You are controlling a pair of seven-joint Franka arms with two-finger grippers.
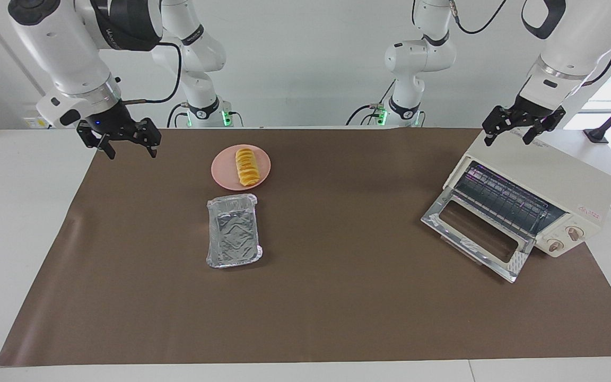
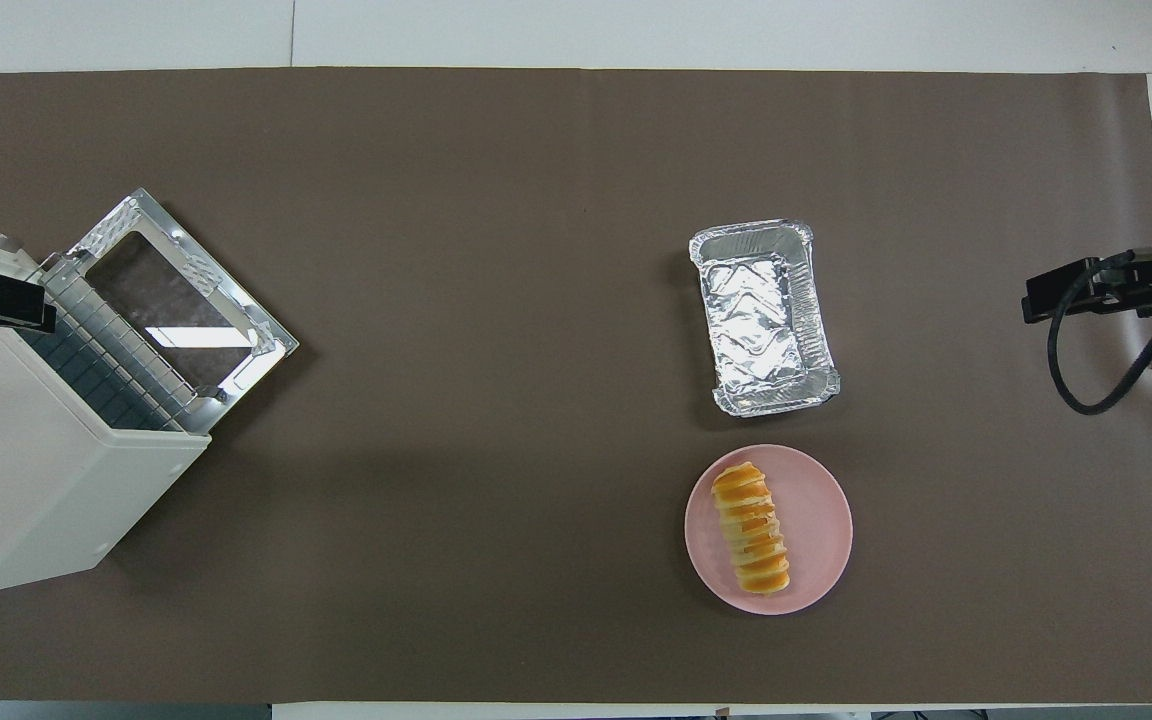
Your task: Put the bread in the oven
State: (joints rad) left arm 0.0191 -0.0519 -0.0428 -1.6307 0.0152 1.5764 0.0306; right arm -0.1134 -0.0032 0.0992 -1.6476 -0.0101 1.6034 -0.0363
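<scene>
Both grippers hang with their jaws spread and nothing between them: the right gripper (image 1: 125, 144) is up in the air over the brown mat's edge at the right arm's end of the table, and the left gripper (image 1: 520, 129) hovers over the top of the oven, each arm waiting apart from the food. Under everything lies the white table (image 1: 19, 223), most of it covered by the brown mat (image 1: 337, 297). Next in bulk is the oven (image 1: 544, 183), a cream-white box at the left arm's end of the table, set at an angle, its glass door (image 1: 478, 233) dropped flat onto the mat, its wire rack (image 1: 502, 199) showing inside and its two round knobs (image 1: 564, 239) on the front panel beside the opening. Well apart from it, toward the right arm's end, sits the crinkled silver foil tray (image 1: 233, 231), with nothing in it, lengthwise along the line running away from the robots. Just beside the tray and nearer to the robots is the round pink plate (image 1: 222, 170); the two are close, with a sliver of mat between them. On the plate lies the bread (image 1: 246, 166), a yellow-orange ridged loaf spanning nearly the plate's width, its long axis running the same way as the tray's, and neither gripper touches it
</scene>
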